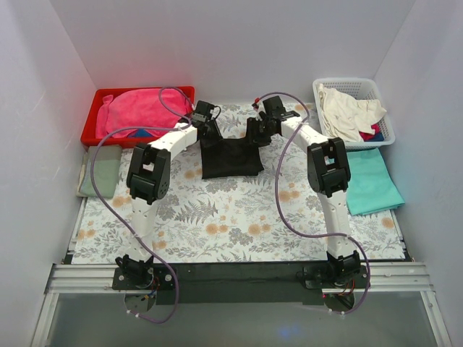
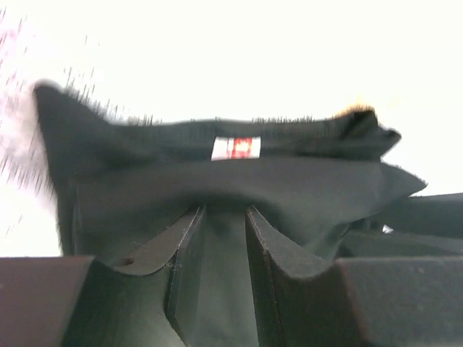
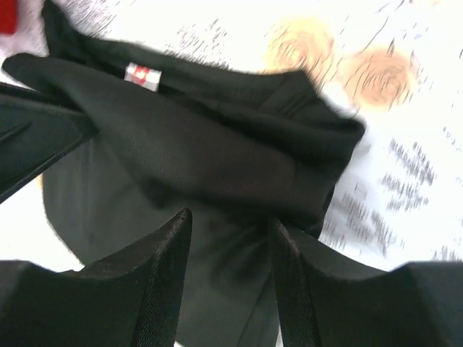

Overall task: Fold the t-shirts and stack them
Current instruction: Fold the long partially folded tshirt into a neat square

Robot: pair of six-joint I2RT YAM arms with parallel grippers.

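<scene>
**GRIP STATUS, BOTH ARMS**

I read the left gripper (image 2: 221,238) jaws part open over the far edge of the black t-shirt (image 1: 230,159), near its white-and-red label (image 2: 236,147). The right gripper (image 3: 228,267) jaws are half open over the same edge. The shirt lies folded on the floral tablecloth (image 1: 217,224), well left of the white basket (image 1: 346,82). The teal t-shirt (image 1: 372,184) lies flat just in front of that basket.

— What surrounds the table (image 1: 101,242)?
— Plain white walls (image 1: 217,43) on the left, right and far sides, brightly and evenly lit.
— And the tabletop?
— A cloth (image 1: 239,238) printed with grey ferns and orange flowers covers it. A silver metal rail (image 1: 394,269) runs along the near edge, with a black plate (image 1: 239,273) across its middle.
</scene>
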